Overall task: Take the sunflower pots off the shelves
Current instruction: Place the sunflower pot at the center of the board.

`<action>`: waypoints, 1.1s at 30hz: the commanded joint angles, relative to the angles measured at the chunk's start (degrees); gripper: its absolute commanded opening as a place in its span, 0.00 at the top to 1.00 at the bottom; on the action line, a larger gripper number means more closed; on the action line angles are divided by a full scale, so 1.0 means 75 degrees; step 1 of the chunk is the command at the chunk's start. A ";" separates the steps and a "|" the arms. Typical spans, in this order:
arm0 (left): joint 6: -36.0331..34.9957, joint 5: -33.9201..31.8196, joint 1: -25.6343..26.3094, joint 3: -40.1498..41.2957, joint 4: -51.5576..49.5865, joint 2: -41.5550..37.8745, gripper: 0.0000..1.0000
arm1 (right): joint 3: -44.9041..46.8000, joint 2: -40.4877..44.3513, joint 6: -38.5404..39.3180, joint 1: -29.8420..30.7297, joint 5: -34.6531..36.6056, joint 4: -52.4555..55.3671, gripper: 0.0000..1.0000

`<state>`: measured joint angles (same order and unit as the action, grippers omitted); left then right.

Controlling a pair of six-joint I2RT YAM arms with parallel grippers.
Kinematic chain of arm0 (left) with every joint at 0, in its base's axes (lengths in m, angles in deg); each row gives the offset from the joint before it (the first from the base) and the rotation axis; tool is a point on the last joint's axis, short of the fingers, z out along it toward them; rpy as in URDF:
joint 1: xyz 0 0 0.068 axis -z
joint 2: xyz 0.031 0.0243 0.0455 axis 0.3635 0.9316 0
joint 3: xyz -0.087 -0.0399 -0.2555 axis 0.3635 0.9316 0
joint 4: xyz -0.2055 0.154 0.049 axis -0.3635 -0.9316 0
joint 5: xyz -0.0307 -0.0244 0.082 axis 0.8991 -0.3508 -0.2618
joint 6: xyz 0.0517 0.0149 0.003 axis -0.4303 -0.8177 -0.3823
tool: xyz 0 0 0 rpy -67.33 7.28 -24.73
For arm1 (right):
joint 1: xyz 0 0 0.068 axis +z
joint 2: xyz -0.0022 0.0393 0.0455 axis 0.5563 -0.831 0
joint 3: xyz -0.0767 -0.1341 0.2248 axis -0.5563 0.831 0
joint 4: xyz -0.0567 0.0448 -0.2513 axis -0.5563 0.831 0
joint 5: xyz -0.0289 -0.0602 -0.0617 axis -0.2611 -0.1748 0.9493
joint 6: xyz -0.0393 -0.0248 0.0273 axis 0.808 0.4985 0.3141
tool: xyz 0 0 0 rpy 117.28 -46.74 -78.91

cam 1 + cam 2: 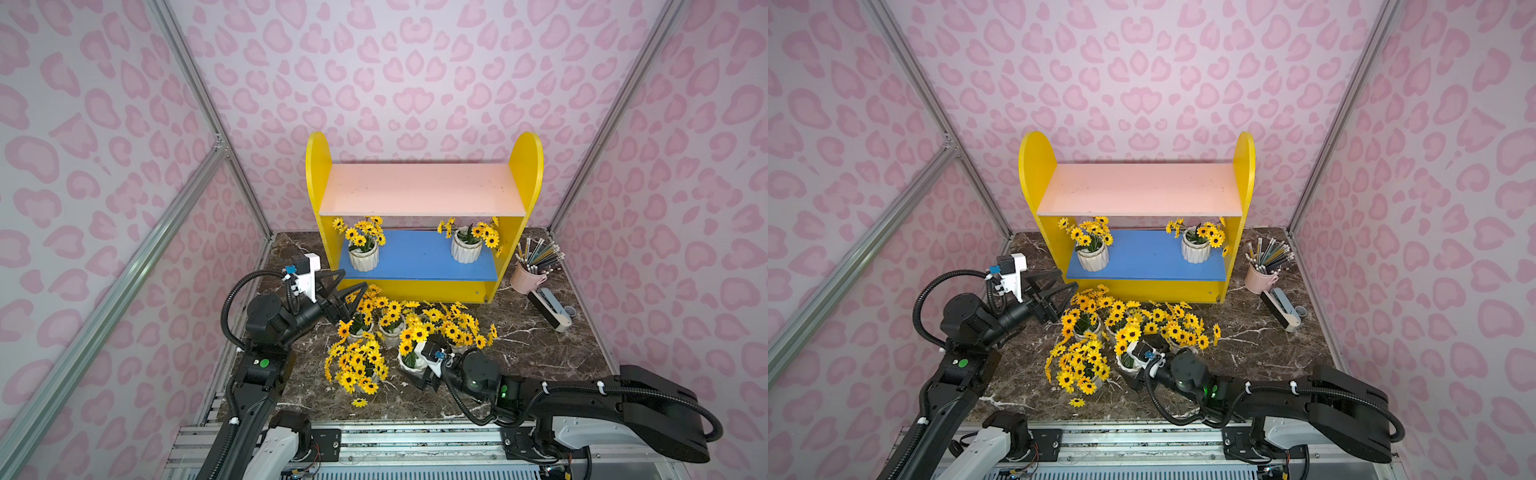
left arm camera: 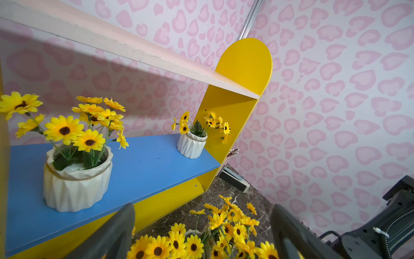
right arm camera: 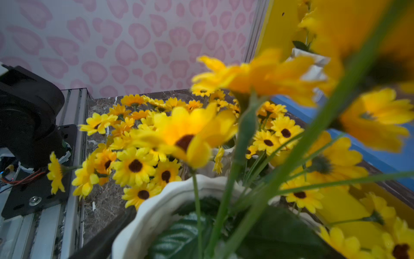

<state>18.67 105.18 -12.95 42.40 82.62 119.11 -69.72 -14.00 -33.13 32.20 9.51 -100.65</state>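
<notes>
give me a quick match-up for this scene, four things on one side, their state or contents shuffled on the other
1 pale pink upper board
2 blue lower board
3 pink cup
4 left gripper

A holds pencils
B open, gripping nothing
C carries two sunflower pots
D no pots on it

Pairs: 1-D, 2-C, 3-A, 4-B

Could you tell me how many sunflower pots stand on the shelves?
2, both on the blue board: the left pot near one end, the right pot near the other.
</notes>
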 commanded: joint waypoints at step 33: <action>-0.0176 -0.0124 0.0016 -0.0031 0.0102 0.0207 0.04 | -0.0390 -0.4936 -0.0495 -0.0429 -0.1089 -0.4544 1.00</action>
<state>18.04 104.29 -12.84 42.40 82.55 120.47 -71.97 -49.67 -37.28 29.31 -0.74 -130.98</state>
